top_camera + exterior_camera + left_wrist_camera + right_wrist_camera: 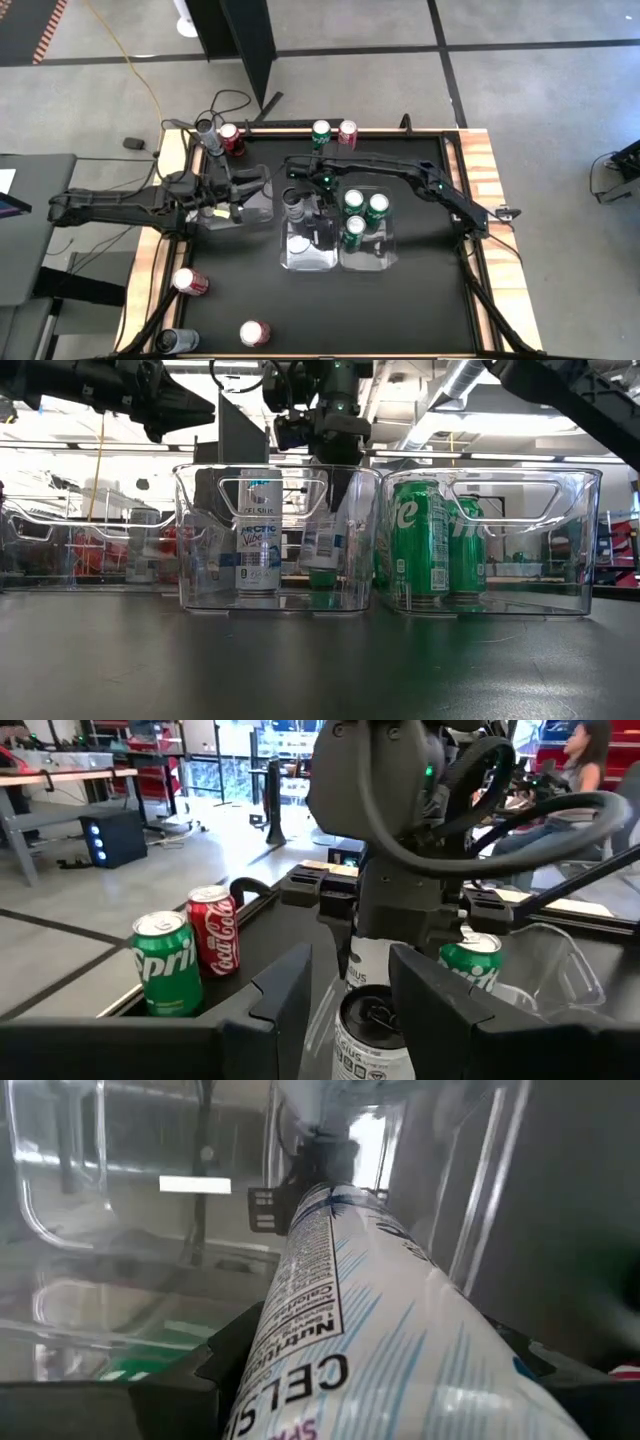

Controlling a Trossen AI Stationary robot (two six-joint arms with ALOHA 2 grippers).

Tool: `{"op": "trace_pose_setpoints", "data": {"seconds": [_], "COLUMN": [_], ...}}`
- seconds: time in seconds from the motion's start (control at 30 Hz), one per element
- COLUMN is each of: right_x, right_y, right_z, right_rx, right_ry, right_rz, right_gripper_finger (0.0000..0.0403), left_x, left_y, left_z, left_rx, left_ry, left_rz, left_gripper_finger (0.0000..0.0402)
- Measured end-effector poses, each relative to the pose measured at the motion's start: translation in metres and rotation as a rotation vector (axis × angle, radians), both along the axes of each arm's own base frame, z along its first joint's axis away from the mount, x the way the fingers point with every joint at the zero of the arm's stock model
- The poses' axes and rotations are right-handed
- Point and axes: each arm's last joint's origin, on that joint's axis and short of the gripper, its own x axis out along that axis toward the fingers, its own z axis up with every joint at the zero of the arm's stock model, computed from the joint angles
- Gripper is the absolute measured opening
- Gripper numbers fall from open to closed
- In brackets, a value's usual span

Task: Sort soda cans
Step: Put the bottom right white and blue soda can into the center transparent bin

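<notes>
Three clear bins stand side by side mid-table. My right gripper (316,194) hangs over the middle bin (308,262), shut on a white-silver soda can (322,545) that reaches down inside it. Another silver can (258,535) stands upright on that bin's floor. Three green cans (353,201) stand in the right bin (575,540). My left gripper (350,1005) is open with nothing in it. It points level over the left bin (245,208), toward the middle one. My right gripper pinches the white-silver can's upper sides (300,1370) between its two fingers. It comes from above, pointing down, so the can runs on along the fingers. The can hangs slightly tilted below the fingers, its lower end (321,564) inside the bin and clear of its floor.
A green can (165,963) and a red can (213,930) stand at the far edge. A silver can (205,130) and a red can (230,137) stand at the far left corner. Two red cans (190,282) and a silver one (175,342) stand near the front left.
</notes>
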Motion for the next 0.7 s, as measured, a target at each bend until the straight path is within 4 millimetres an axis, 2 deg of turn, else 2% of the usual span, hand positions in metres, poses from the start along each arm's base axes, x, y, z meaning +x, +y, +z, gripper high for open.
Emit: {"op": "trace_pose_setpoints", "data": {"seconds": [0.2, 0.7], "right_x": [0.0003, -0.0001], "right_y": [-0.0090, -0.0057], "right_z": [-0.0028, -0.0069], "right_rx": [0.007, 0.021], "right_ry": [-0.002, 0.014], "right_rz": [-0.035, -0.084], "right_gripper_finger": [0.0262, 0.0262], "left_x": [0.0000, 0.0000], "left_y": [0.0000, 0.0000], "left_z": [-0.0011, -0.0012], "left_rx": [0.002, 0.009], "left_ry": [0.013, 0.015], "left_rz": [0.000, 0.000], "left_gripper_finger": [0.0132, 0.0132]}}
